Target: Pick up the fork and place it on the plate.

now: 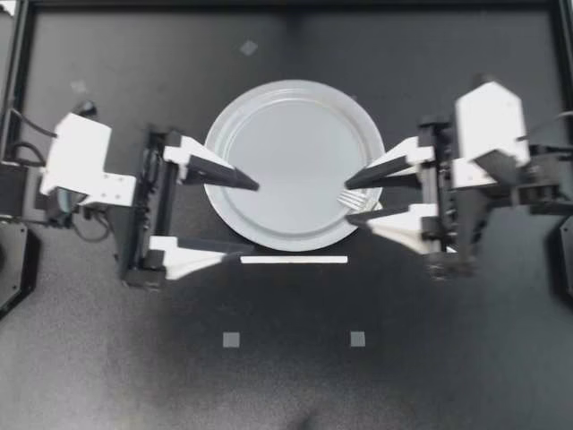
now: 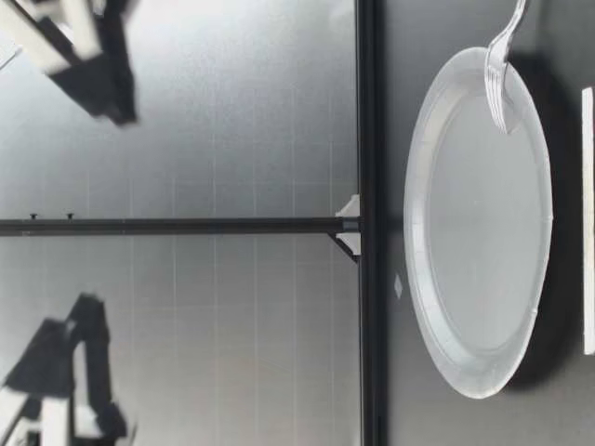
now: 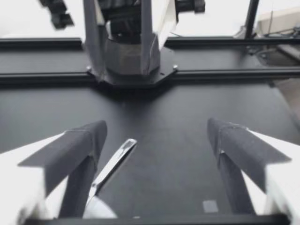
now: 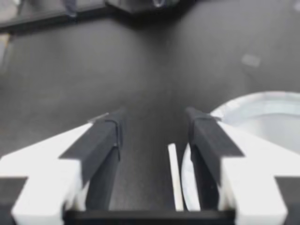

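A pale round plate (image 1: pixel 286 152) lies at the table's middle. The silver fork (image 1: pixel 356 198) rests on its right rim, tines on the plate and handle sticking out past the edge; the low view shows the fork (image 2: pixel 502 65) leaning over the rim of the plate (image 2: pixel 479 279). My right gripper (image 1: pixel 348 201) is open, high above the fork without gripping it. In its wrist view the right gripper (image 4: pixel 154 126) has table and a white strip between its fingers, the plate (image 4: pixel 267 110) beside it. My left gripper (image 1: pixel 243 218) hovers wide open high above the plate's left rim, holding nothing.
A white strip (image 1: pixel 294 260) lies on the table just in front of the plate. Small grey squares (image 1: pixel 231 339) mark the dark tabletop. A black frame rail (image 1: pixel 286 4) runs along the back. In the left wrist view my right arm's base (image 3: pixel 129 51) stands ahead.
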Motion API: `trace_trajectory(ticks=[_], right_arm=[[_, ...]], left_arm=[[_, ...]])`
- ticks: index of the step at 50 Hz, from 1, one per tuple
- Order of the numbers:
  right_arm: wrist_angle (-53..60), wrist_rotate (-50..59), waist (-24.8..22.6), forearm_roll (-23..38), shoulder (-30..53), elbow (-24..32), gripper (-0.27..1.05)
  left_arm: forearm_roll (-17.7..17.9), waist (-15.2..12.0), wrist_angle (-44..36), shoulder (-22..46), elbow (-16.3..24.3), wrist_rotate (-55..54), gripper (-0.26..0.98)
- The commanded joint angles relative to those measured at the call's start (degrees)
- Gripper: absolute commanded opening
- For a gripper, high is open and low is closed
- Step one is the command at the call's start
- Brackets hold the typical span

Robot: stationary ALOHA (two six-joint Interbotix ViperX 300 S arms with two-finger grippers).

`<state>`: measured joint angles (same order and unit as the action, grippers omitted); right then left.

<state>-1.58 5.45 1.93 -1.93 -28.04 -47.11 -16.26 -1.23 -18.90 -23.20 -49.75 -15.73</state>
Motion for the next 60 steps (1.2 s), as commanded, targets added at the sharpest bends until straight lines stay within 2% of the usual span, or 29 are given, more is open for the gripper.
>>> trace_trajectory(ticks=[1,9,12,15,20,27,30,40,45,60], right_arm=[[-6.1,-0.1,-0.4,0.8,-4.9,0.2,0.54],[-27.6,0.4,-0.4,1.1,-14.9,-2.2,0.54],[-31.3,0.4,-0.4,1.1,-18.3,-4.7,0.54],[-31.5,0.4,-0.4,1.1,-20.8,-7.5,0.54],[-31.5,0.5,-0.4,1.1,-24.0,-12.1,0.54],[-33.2,1.0,-0.3,1.1,-25.0,-15.4,0.54],[-34.2,1.4,-0.3,1.2,-25.2,-16.5,0.54],[-34.2,2.9,-0.3,1.3,-27.0,-20.2,0.54],[-32.6,4.2,-0.3,1.3,-28.7,-22.7,0.54],[-32.4,4.9,-0.3,1.7,-31.1,-22.9,0.54]], left_arm=[[0.0,0.1,8.4,-4.6,1.4,0.0,0.79],[0.1,0.1,37.8,-15.0,2.7,0.0,0.79],[0.1,0.1,45.5,-19.5,1.7,0.0,0.79],[0.1,0.1,49.6,-22.9,0.0,0.0,0.79],[1.3,0.1,50.8,-28.5,-5.4,0.1,0.79],[7.4,0.1,51.3,-33.0,-12.1,0.6,0.79],[8.5,0.1,52.2,-34.1,-13.7,1.4,0.79],[8.9,0.1,52.2,-35.7,-16.5,6.7,0.79],[10.5,0.1,51.5,-35.8,-17.8,8.0,0.79],[10.9,0.1,51.5,-35.9,-20.4,9.3,0.79]])
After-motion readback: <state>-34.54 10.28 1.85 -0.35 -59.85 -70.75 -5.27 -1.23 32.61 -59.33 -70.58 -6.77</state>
